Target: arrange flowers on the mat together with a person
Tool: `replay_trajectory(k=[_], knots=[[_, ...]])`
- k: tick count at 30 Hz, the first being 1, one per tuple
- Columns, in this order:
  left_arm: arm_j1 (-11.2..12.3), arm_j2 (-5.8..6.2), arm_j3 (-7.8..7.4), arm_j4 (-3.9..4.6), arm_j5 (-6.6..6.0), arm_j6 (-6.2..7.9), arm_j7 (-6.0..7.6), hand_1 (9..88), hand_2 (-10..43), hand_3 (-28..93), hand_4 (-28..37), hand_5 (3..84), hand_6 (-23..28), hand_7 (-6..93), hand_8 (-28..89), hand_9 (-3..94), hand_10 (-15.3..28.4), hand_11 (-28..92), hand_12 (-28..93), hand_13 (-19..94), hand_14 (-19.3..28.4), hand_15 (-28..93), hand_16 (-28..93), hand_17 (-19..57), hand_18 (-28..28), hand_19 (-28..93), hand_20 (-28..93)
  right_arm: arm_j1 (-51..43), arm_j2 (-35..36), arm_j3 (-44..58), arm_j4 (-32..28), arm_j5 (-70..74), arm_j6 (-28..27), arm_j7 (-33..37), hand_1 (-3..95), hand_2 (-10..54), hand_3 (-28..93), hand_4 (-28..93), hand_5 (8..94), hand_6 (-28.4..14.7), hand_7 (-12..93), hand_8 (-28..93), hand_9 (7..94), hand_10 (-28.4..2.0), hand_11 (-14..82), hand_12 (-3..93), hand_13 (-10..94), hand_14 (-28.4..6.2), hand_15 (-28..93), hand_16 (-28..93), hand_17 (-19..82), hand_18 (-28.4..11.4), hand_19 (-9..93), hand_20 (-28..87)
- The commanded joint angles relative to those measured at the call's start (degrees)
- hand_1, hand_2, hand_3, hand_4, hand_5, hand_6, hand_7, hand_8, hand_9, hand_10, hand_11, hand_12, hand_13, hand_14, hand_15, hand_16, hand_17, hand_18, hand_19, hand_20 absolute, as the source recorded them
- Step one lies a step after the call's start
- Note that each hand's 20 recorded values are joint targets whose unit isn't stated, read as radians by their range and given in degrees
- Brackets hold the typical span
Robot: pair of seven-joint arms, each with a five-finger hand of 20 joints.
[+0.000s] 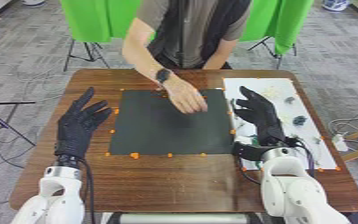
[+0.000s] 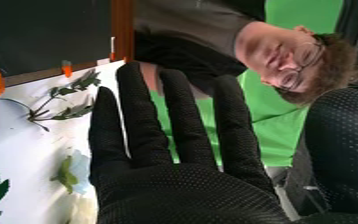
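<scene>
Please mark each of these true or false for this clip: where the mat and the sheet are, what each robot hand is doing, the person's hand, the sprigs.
1. The black square mat lies right of the white rectangular sheet. False: it lies left of it.
2. The person's bare hand is over the mat. True.
3. The robot's black-gloved left hand grips a flower. False: it is open and empty.
4. The black-gloved right hand is open. True.
5. A green leafy sprig lies on the sheet. True.
</scene>
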Motion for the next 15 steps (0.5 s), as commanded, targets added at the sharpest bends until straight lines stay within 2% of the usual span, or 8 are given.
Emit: replay_trajectory(k=[1, 2, 4, 7, 11, 15], knots=[[1.5, -0.82, -0.03, 0.07, 0.05, -0.15, -0.31, 18.6, 12.8, 71, -28.3, 31.9, 6.0, 11.0, -9, 36.1, 18.8, 24, 10, 29, 24.4, 46, -8, -5.1, 25.7, 61, -7, -0.1, 0.1, -0.3, -0.2, -0.6, -0.9, -0.1, 14.2, 12.5, 74, -27, 38.1, 1.6, 14, -13, 43.4, -15.2, 9.5, 13.6, 34, -19.4, 28, 14, 4, -21.0, 42, 13], [1.4, -0.72, 0.07, 0.06, -0.09, -0.19, -0.44, 18.6, 12.8, 71, -28.3, 31.9, 6.0, 10.9, -9, 36.0, 18.8, 24, 10, 29, 24.4, 46, -8, -5.1, 25.7, 61, -7, 0.0, -0.1, -0.2, -0.2, -0.6, -0.8, -0.1, 14.1, 12.5, 74, -27, 38.1, 1.6, 14, -13, 43.4, -15.2, 9.5, 13.6, 34, -19.4, 28, 14, 4, -21.0, 42, 13], [0.8, -0.29, 0.46, 0.41, -0.10, 0.00, 0.41, 18.7, 12.9, 71, -28.3, 31.9, 6.0, 10.9, -9, 36.0, 18.9, 24, 10, 29, 24.4, 46, -8, -5.1, 25.7, 61, -7, 0.3, 0.3, -0.4, 0.0, -0.1, -0.3, -0.6, 14.2, 12.5, 73, -27, 38.1, 1.6, 14, -13, 43.4, -15.2, 9.5, 13.6, 35, -19.4, 28, 14, 4, -21.0, 42, 13], [0.5, -0.30, 0.37, 0.63, -0.23, -0.12, 0.60, 18.7, 12.9, 71, -28.3, 31.9, 6.0, 11.0, -9, 36.0, 18.9, 24, 10, 29, 24.5, 46, -8, -5.1, 25.7, 61, -7, 0.3, 0.6, -0.5, -0.1, -0.3, 0.2, -0.5, 14.3, 12.6, 73, -27, 38.1, 1.6, 14, -13, 43.4, -15.2, 9.6, 13.6, 35, -19.4, 28, 14, 4, -20.9, 42, 13], [0.6, -0.37, 0.47, 0.63, -0.28, -0.21, 0.53, 18.8, 12.9, 71, -28.3, 31.9, 6.0, 11.0, -9, 36.0, 18.9, 24, 10, 29, 24.4, 46, -8, -5.1, 25.7, 61, -7, 0.0, 0.5, -0.5, -0.2, -0.2, 0.6, -0.7, 14.1, 12.6, 73, -27, 38.1, 1.6, 14, -13, 43.5, -15.2, 9.6, 13.6, 35, -19.3, 28, 14, 4, -20.8, 42, 13], [0.4, -0.76, 0.14, 0.75, 0.22, -1.17, 0.20, 18.8, 12.9, 71, -28.3, 31.9, 6.0, 11.1, -9, 36.0, 19.0, 24, 10, 29, 24.4, 46, -8, -5.2, 25.7, 61, -7, 0.1, 0.6, -0.6, -0.1, 0.3, 0.7, -1.3, 14.1, 12.6, 73, -27, 38.2, 1.6, 14, -13, 43.5, -15.2, 9.6, 13.6, 35, -19.2, 28, 14, 4, -20.8, 42, 13]])
